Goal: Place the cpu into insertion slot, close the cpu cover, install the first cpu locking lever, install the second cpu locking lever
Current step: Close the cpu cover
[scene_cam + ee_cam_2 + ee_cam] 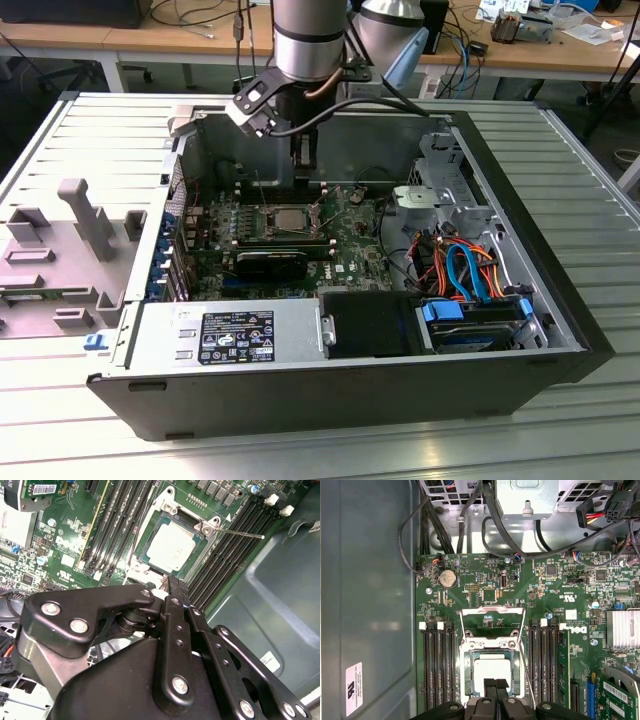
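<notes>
In the exterior view, you reach the socket (290,221) from above. The case wall (225,150) stands at twelve o'clock, cables (455,265) at three, a black card (270,263) at six.

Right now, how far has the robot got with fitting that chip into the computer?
Done: the cpu already lies flat in the insertion slot. In hand: the gripper, shut with nothing visible in it, hangs close over the socket. Left: the cpu cover stands flipped open and a thin locking lever sticks out unlatched, so the cover and the levers are not yet done.
</notes>
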